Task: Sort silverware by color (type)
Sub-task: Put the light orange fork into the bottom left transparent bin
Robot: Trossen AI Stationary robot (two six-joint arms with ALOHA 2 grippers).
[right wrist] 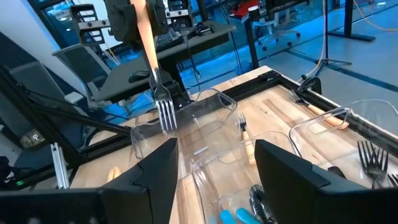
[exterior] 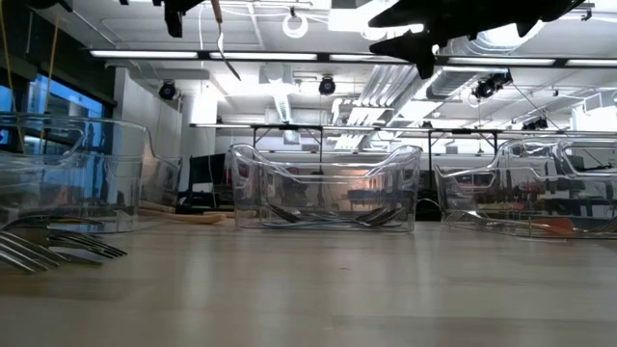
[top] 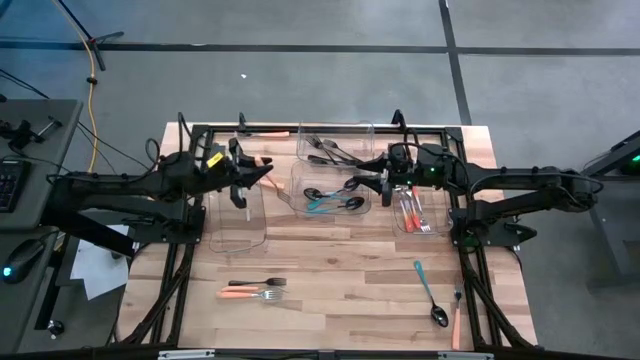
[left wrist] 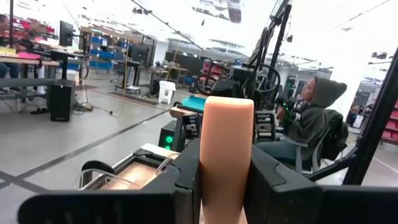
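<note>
One orange-handled fork hangs tines down above the gap between the empty clear bin at the desk's left side and the middle bin of spoons, its handle pinched in the left claw. That arm reaches in level from the left, wrist raised. Across the desk, the right arm stretches in from the right, and its right claw hovers with fingers partly open and empty, between the middle bin of spoons and the bin of orange cutlery.
</note>
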